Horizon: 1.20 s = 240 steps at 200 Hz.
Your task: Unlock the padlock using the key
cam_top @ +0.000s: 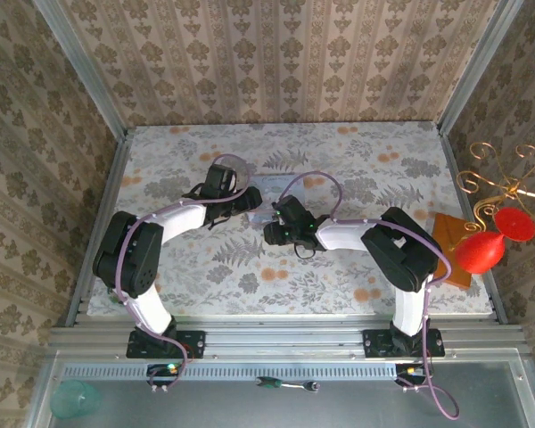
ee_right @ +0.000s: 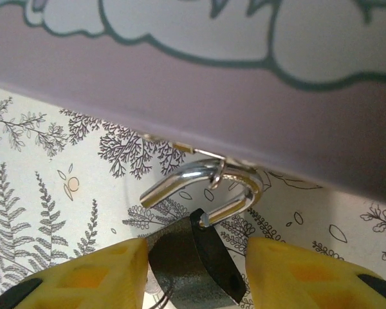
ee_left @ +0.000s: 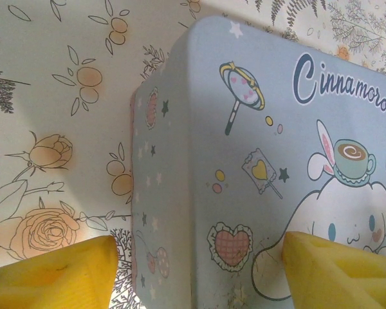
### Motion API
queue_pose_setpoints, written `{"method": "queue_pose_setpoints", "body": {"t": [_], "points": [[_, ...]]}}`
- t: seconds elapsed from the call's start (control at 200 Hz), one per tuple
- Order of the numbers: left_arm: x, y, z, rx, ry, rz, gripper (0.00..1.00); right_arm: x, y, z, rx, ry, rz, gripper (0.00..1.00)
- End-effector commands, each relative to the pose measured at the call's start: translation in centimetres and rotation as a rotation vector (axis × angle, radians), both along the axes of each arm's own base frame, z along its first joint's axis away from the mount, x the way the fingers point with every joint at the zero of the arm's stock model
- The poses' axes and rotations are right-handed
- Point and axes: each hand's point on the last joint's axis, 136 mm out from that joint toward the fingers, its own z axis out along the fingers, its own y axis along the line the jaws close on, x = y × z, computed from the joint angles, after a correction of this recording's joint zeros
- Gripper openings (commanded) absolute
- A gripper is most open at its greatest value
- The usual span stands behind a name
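Yellow fingers (ee_right: 83,277) of your right tool (ee_right: 193,261) are standing half-open either side of the padlock (ee_right: 186,267), pinching or not you cannot tell, which is hanging off the Cinnamoroll tin's (ee_right: 180,84) hasp (ee_right: 220,171), its shackle seemingly sprung, so unlocking is looking done.

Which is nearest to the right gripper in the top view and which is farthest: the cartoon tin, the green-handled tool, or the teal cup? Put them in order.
From the right gripper, in the top external view:
1. Cartoon tin: right beside it, mid-table, just beyond the fingers.
2. Green-handled tool: at the near edge, about centre.
3. Teal cup: near-left corner, on the left arm's side.
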Motion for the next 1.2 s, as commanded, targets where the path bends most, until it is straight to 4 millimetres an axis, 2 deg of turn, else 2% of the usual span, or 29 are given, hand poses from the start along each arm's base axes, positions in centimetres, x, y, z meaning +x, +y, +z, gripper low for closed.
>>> {"method": "queue_pose_setpoints", "body": {"t": [0.0, 0.185, 0.375, 0.575, 0.68, 0.74, 1.195], "points": [[-0.1, 0.3, -1.0, -0.003, 0.025, 0.017, 0.69, -0.3, -0.7, -2.5, -0.088, 0.032, 0.005, 0.46], [-0.3, 0.5, -1.3, 0.002, 0.034, 0.022, 0.69, -0.3, -1.4, -3.4, -0.113, 0.056, -0.032, 0.45], [-0.5, 0.8, -1.6, 0.007, 0.042, 0.033, 0.69, -0.5, -1.3, -2.4, -0.001, 0.063, -0.049, 0.4], [-0.7, 0.7, -2.0, -0.004, 0.05, 0.045, 0.69, -0.1, -1.5, -1.3, 0.16, 0.091, -0.093, 0.31], [-0.8, 0.6, -2.0, -0.003, 0.052, 0.04, 0.69, 0.2, -1.4, -1.1, 0.238, 0.113, -0.095, 0.19], [-0.9, 0.5, -2.1, 0.0, 0.054, 0.038, 0.69, 0.2, -1.5, -1.1, 0.263, 0.123, -0.102, 0.16], [-1.3, 0.3, -2.8, -0.003, 0.07, 0.044, 0.69, 0.6, -1.3, -0.3, 0.406, 0.156, -0.146, 0.13]]}}
